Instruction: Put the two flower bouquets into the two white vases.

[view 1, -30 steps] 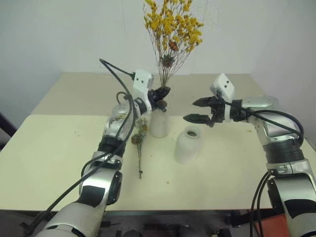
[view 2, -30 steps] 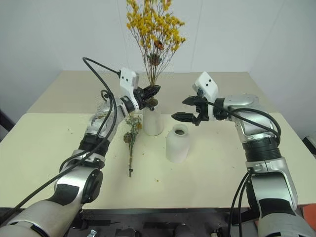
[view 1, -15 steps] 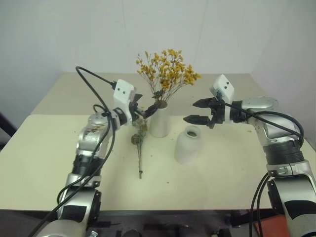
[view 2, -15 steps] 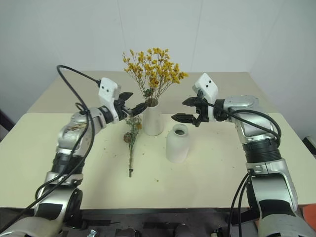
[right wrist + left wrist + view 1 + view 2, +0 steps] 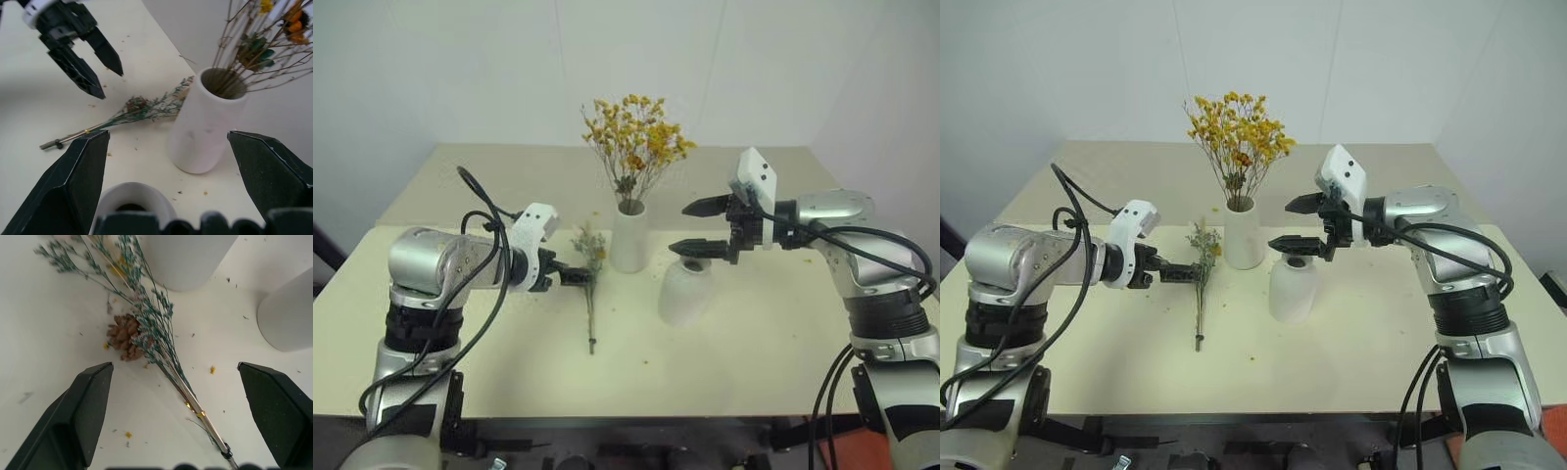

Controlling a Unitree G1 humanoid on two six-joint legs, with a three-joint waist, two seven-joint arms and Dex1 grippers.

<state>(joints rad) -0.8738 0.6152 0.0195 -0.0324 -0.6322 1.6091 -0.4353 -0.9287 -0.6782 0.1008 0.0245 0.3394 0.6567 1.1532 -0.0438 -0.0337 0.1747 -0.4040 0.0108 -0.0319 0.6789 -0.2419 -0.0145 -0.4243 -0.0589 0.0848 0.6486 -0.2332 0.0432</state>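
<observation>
The bushy yellow bouquet [image 5: 634,137] stands upright in the tall cylinder vase [image 5: 628,237], its stems down in the vase mouth. The slimmer grey-green bouquet [image 5: 588,279] lies flat on the cream table [image 5: 466,354], just beside that vase, flower head toward the vase and stem end toward the table's front edge. A small brown cone sits among its foliage.

Left gripper [image 5: 570,277]: fingers spread wide, holding nothing. It is low over the table and points sideways at the lying sprig; its fingertips end just short of the sprig's upper stem. From the wrist camera the sprig lies between and beyond the two spread fingers, with no contact visible.

Right gripper [image 5: 689,227]: fingers also spread wide and empty. It hangs in the air directly above the mouth of the squat bell-shaped vase [image 5: 684,292], clear of it. The tall vase stands just beyond its fingertips, toward the left gripper. The squat vase holds no flowers.

Small yellow crumbs lie scattered on the table around the sprig and the vases.
</observation>
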